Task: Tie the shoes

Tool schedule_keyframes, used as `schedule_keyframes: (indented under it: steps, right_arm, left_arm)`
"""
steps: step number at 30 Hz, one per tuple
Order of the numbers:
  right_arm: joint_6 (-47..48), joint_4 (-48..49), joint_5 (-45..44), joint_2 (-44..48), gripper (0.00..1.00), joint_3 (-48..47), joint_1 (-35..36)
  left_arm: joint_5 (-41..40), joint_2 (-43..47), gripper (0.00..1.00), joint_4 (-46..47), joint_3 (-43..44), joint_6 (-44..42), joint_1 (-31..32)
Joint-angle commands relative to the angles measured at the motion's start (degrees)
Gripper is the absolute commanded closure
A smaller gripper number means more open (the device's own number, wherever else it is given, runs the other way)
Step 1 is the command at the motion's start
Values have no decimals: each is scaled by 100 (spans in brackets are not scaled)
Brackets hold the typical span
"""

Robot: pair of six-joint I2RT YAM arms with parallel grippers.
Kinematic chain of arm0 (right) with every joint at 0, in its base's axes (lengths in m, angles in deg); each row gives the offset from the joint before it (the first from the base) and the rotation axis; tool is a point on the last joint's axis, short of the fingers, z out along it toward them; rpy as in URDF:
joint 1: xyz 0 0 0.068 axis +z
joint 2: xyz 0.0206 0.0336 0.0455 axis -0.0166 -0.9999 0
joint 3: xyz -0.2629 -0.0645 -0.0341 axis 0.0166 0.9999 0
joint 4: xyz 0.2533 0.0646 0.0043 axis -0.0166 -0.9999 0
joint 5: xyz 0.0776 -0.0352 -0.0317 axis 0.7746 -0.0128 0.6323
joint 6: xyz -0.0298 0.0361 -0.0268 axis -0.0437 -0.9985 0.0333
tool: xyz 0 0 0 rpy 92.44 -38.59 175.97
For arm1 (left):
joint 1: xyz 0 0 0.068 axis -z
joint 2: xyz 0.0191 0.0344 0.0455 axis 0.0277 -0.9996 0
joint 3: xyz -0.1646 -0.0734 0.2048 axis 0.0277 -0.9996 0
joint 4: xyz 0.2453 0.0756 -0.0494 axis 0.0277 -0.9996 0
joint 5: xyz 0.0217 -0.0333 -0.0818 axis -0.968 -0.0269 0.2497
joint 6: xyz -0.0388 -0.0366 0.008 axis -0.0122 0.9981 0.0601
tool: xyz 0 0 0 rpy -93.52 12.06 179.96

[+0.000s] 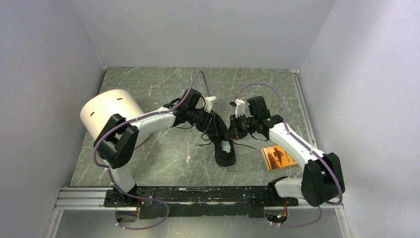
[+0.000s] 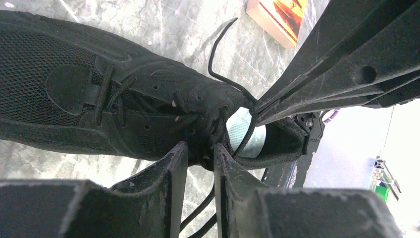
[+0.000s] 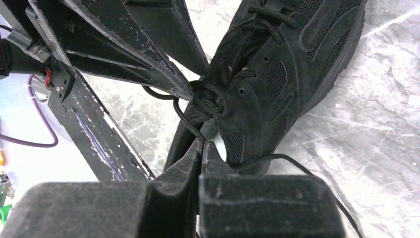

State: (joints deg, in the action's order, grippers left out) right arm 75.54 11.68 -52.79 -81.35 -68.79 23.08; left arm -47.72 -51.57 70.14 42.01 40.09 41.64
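A lace point(image 3: 185, 121) is pinched in the closed right gripper point(image 3: 202, 148); the left gripper point(image 2: 200, 151) is still closing. The sneaker point(image 1: 224, 146) lies mid-table, flanked by an orange booklet point(image 1: 278, 157) and a white cylinder point(image 1: 111, 115).

A grey marble-patterned table point(image 1: 163, 158) is carrying a black sneaker point(image 1: 224, 148), an orange booklet point(image 1: 278, 156) at right, and a white cylinder point(image 1: 110, 115) at left.
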Motion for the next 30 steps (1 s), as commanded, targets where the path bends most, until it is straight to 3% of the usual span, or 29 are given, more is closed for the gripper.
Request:
schedule_keyframes:
  steps: [1,6,9,11,20,30]
  right_arm:
    - [-45,130,80,-71,100,-85,-2]
    - [-51,113,86,-104,100,-95,-7]
    - [-91,93,77,-105,100,-118,-4]
    - [-213,106,20,-123,100,-146,-5]
    - [-990,376,104,-325,100,-156,5]
    - [-1231,545,73,-378,100,13,11]
  left_arm:
    - [75,7,70,168,-5,95,-6]
    - [66,-143,72,59,175,40,-11]
    - [188,-49,90,147,136,71,-11]
    - [360,69,95,315,44,206,-50]
    - [598,736,95,1974,-911,865,-59]
    - [370,670,91,1839,-990,846,-42]
